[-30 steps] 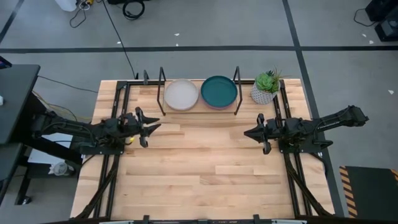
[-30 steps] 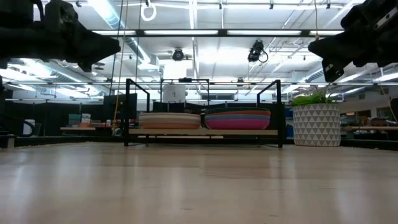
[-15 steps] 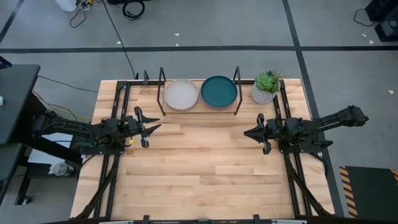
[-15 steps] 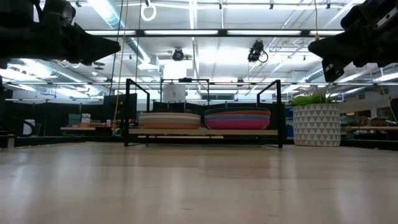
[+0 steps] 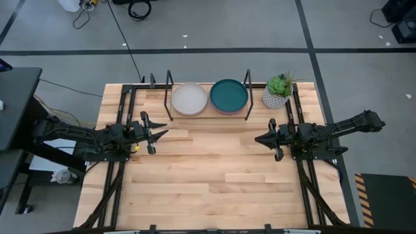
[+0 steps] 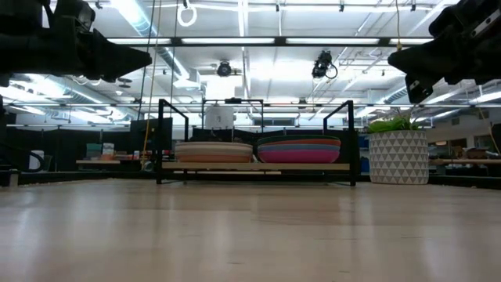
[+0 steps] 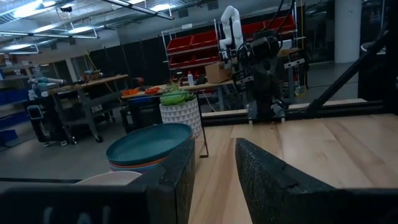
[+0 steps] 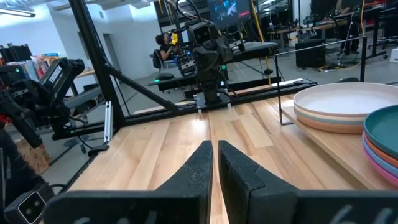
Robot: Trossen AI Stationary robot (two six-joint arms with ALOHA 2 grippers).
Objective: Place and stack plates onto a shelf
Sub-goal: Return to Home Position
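Two stacks of plates rest on the shelf [image 5: 170, 83] at the table's far edge. The left stack [image 5: 189, 99] has a cream-pink plate on top; the right stack [image 5: 229, 95] has a dark teal one over blue, orange and magenta rims [image 6: 299, 149]. My left gripper [image 5: 162, 134] hovers over the table's left side, open with a narrow gap [image 7: 216, 162], holding nothing. My right gripper [image 5: 258, 138] hovers over the right side, its fingers shut together [image 8: 214, 155], empty. Both point toward the table's middle, nearer than the shelf.
A small potted green plant [image 5: 278, 91] in a white patterned pot stands right of the shelf at the far right corner. The shelf's black metal loops [image 6: 168, 137] rise at both ends. Bare wooden tabletop [image 5: 208, 175] lies between the arms and toward the near edge.
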